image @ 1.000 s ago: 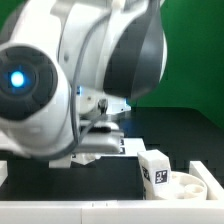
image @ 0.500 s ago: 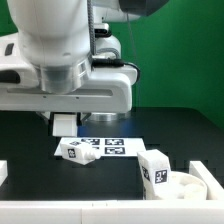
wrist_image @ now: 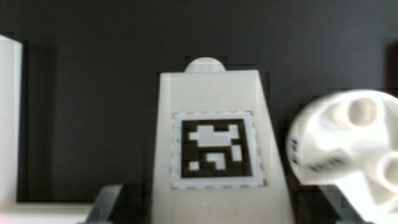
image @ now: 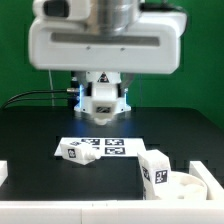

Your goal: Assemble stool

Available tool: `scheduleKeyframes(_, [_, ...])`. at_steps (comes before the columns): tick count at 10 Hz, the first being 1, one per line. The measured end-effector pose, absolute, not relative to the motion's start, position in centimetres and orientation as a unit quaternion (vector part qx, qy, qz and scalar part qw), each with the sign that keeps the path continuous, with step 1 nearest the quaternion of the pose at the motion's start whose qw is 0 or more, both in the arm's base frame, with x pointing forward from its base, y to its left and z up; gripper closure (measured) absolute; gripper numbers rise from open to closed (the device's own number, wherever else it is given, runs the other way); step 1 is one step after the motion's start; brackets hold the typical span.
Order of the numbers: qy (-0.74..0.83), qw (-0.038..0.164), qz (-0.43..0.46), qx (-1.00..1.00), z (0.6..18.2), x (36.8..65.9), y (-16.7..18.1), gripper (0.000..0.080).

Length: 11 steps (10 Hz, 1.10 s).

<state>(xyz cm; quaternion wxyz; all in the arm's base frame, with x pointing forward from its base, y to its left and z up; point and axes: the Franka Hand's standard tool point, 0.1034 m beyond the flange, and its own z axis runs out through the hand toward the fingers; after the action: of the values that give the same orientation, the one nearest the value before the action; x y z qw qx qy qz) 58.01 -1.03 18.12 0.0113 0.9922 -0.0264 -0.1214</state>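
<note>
My gripper (image: 102, 108) hangs high above the middle of the black table, shut on a white stool leg (image: 102, 96) with a black-and-white tag. In the wrist view that leg (wrist_image: 214, 130) fills the gap between the two dark fingers (wrist_image: 111, 205), and the gripper (wrist_image: 214, 206) grips its near end. The round white seat disc (image: 192, 186) lies at the front on the exterior view's right, and also shows in the wrist view (wrist_image: 356, 140). A second tagged leg (image: 155, 168) stands against the disc. A third leg (image: 75, 152) lies on the marker board's end on the exterior view's left.
The marker board (image: 115, 146) lies flat in the middle of the table. A white border strip (image: 100, 214) runs along the front edge, with a white piece (image: 3, 172) at the exterior view's left. A white edge (wrist_image: 9, 110) shows beside the held leg in the wrist view.
The arm has swung away from the camera and turned. The gripper with the leg has moved toward the exterior view's right and upward, from beside the marker board to high above the table's middle.
</note>
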Motion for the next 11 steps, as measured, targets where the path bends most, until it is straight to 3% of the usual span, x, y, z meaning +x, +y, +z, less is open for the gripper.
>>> scheduleKeyframes(1, [-0.024, 0.010, -0.083, 0.996, 19.0, 58.5, 1.0, 0.0465])
scheduleKeyframes(5, [-0.025, 0.006, 0.054, 0.998, 18.6, 59.4, 1.7, 0.0465])
scheduleKeyframes(9, [-0.061, -0.010, 0.181, 0.982, 16.4, 60.4, 8.3, 0.0465])
scheduleKeyframes(11, [-0.058, -0.011, 0.198, 0.978, 16.3, 60.6, 8.5, 0.0465])
